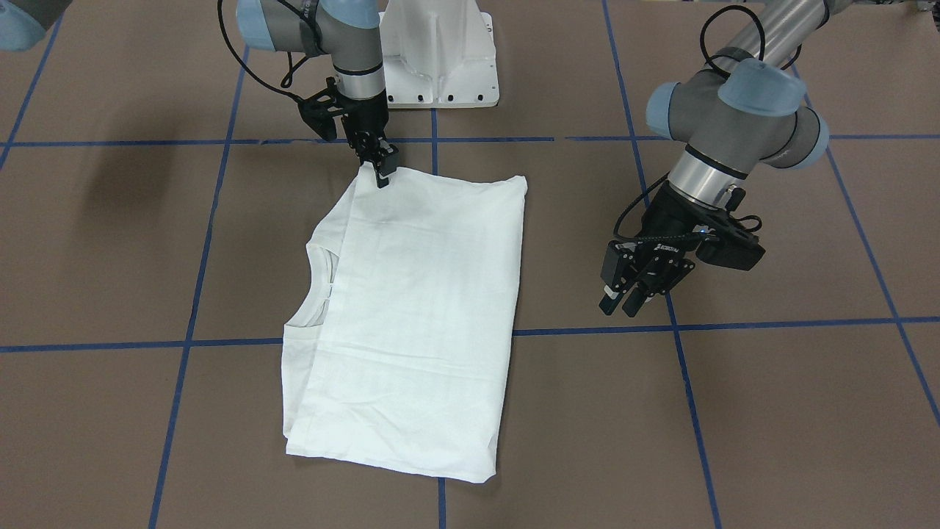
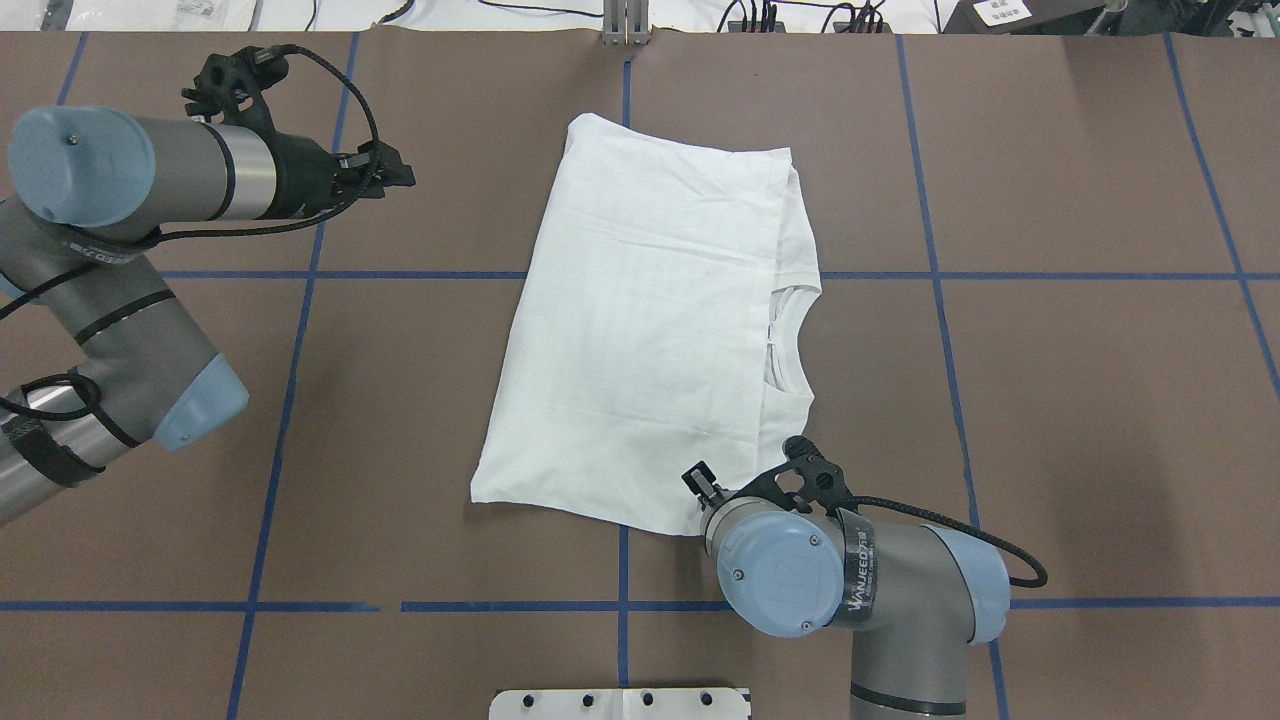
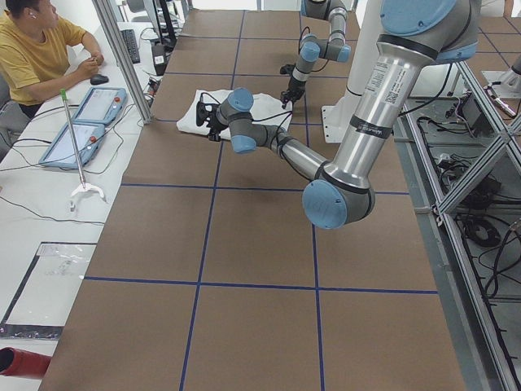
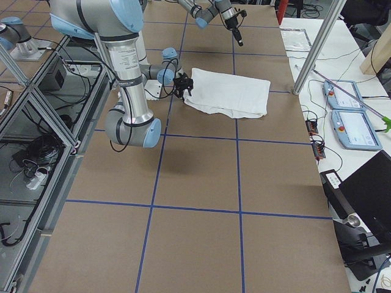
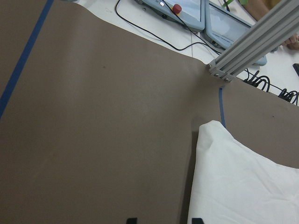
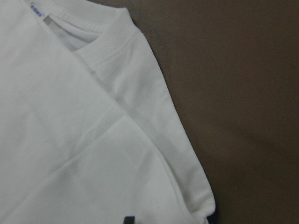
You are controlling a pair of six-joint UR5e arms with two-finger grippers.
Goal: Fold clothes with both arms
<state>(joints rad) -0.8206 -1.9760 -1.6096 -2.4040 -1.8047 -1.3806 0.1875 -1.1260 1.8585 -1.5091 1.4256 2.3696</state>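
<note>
Shirt (image 1: 418,316): white, flat in the middle of the table, already folded in half the long way, with the collar (image 1: 319,283) at one side.
How it handles: I think it is soft, light and floppy. It will sag, and the layers can slide apart.
Where to hold: the corners look best, pinching all the layers together.
Right gripper (image 1: 380,167): down at the shirt corner nearest the robot. Its fingers look apart, with the shirt's edge between them.
Left gripper (image 1: 633,297): fingers apart, holding nothing, up over bare table at the shirt's side.
Table (image 1: 771,411): brown and smooth, with blue tape lines (image 1: 734,325) making big squares.
Room: past the far edge is a white desk with two tablets (image 3: 81,122), and a person (image 3: 41,49) sits there.
</note>
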